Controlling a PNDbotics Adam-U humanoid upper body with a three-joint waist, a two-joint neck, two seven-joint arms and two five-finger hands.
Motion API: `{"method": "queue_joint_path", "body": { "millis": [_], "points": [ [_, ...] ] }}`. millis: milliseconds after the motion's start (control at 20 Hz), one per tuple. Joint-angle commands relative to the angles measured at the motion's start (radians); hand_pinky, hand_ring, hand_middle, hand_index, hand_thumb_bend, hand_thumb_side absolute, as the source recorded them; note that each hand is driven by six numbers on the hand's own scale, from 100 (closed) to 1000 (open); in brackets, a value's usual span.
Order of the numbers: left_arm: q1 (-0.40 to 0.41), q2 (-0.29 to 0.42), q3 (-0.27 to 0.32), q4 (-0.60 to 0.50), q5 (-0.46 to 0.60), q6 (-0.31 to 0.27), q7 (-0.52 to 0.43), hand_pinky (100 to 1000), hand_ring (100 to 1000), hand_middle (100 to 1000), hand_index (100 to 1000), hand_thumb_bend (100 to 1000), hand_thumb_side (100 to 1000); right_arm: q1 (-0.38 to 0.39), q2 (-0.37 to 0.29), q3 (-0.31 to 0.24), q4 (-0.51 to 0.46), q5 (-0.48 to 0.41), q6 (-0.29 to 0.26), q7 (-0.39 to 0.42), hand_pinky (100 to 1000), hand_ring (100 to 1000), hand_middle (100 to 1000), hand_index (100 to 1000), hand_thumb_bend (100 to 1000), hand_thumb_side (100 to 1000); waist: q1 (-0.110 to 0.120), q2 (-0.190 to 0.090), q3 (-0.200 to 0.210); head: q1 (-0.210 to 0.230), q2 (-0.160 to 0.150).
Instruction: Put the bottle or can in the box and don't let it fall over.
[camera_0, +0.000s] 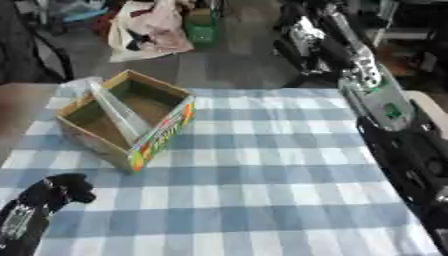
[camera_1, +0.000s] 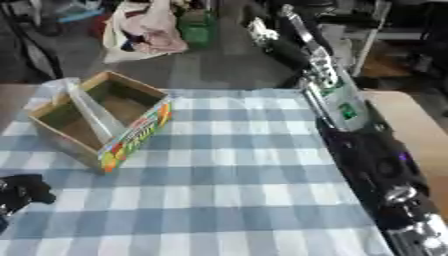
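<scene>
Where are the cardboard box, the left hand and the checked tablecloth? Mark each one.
cardboard box (camera_0: 162, 134): left eye view, on its printed near side wall.
left hand (camera_0: 61, 189): left eye view, on its curled fingers.
checked tablecloth (camera_1: 236, 190): right eye view, on a bare patch.

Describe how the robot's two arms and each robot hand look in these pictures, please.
The left robot hand is black, on a black forearm with silver parts. The right arm is mostly black, with silver and white segments and a pale panel bearing a small green mark. The right robot hand shows at the top of the arm, with silver fingers.
</scene>
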Motion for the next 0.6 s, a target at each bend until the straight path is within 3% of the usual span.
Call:
{"method": "queue_joint_path", "body": {
  "millis": [50, 300, 600],
  "points": [
    [0.010, 0.029, 0.013, -0.020, -0.008, 0.000, 0.057, 682, 643, 625, 786, 207, 1000, 0.057, 0.013, -0.030, -0.120, -0.006, 0.023, 0.004, 753, 1000, 960, 1000, 100, 598, -0.005, -0.022, -0.029, 0.053, 0.034],
    [0.049, 0.037, 0.014, -0.019, -0.022, 0.002, 0.143, 692, 677, 649, 802, 216, 1000, 0.204, 0.111, -0.055, -0.187, 0.062, 0.046, -0.003, 742, 1000, 941, 1000, 100, 637, -0.026, -0.040, -0.131, 0.141, 0.080],
    [0.076, 0.038, 0.004, -0.019, -0.025, -0.004, 0.209, 702, 698, 661, 803, 221, 1000, 0.336, 0.209, -0.070, -0.212, 0.118, 0.064, 0.002, 730, 1000, 926, 1000, 100, 678, -0.030, -0.056, -0.184, 0.209, 0.106]
  ]
}}
